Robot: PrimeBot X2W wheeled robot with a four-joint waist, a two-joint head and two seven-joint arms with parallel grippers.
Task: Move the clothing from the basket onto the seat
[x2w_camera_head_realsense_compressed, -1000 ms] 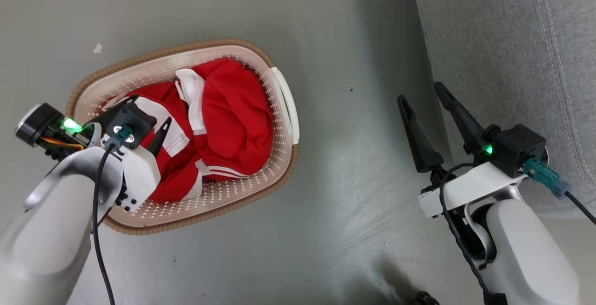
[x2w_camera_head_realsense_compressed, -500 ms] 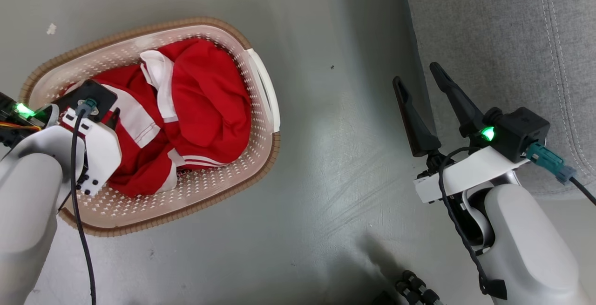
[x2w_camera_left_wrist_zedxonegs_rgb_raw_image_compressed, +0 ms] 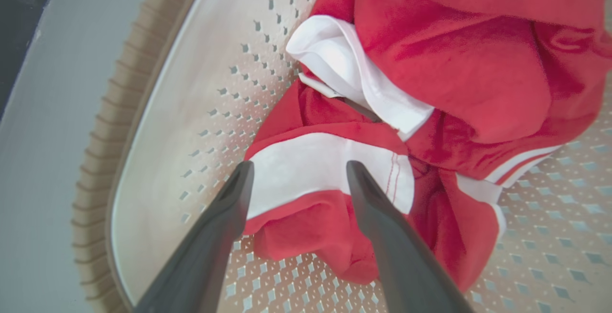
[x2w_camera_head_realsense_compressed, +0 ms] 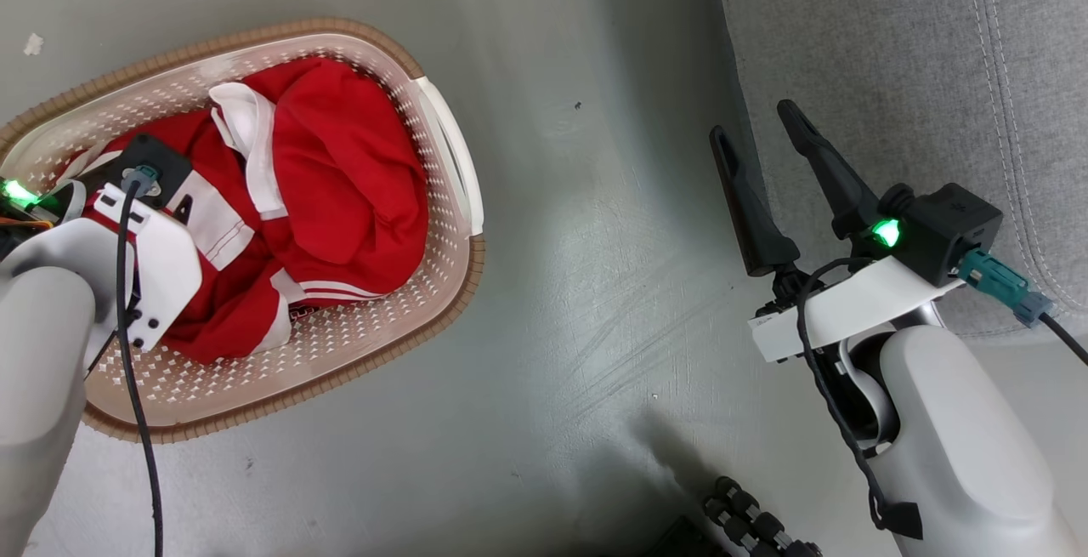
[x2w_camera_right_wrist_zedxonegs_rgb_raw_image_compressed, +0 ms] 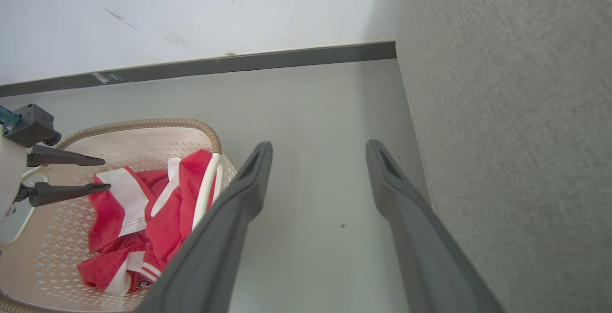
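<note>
Left end effector is spread as wide as it goes with nothing in it, nose-down inside the basket, its two fingers straddling a white panel on the red top. I honestly can't tell if the tips are touching the cloth yet. The right end effector is wide open and empty too, hanging over the floor right at the edge of the seat. The top is all in the basket, crumpled in a heap. My guess is it's light, floppy and not fragile at all, so nothing to break, but it'll sag and trail when lifted and could snag on the basket rim. A flat bit of cloth would probably slip out of those thin fingers, so I'd pinch a bunched ridge. The fold where that white panel rolls over into red, right between the fingers, looks like the spot, and go deep enough to catch a couple of layers. Compared with a second ago, the basket and seat have slid left and up in the head view, but that's the camera swinging, not the things moving. The left arm looks to have sunk a bit further onto the top, with less finger showing, and both end effectors are as wide as before.
</note>
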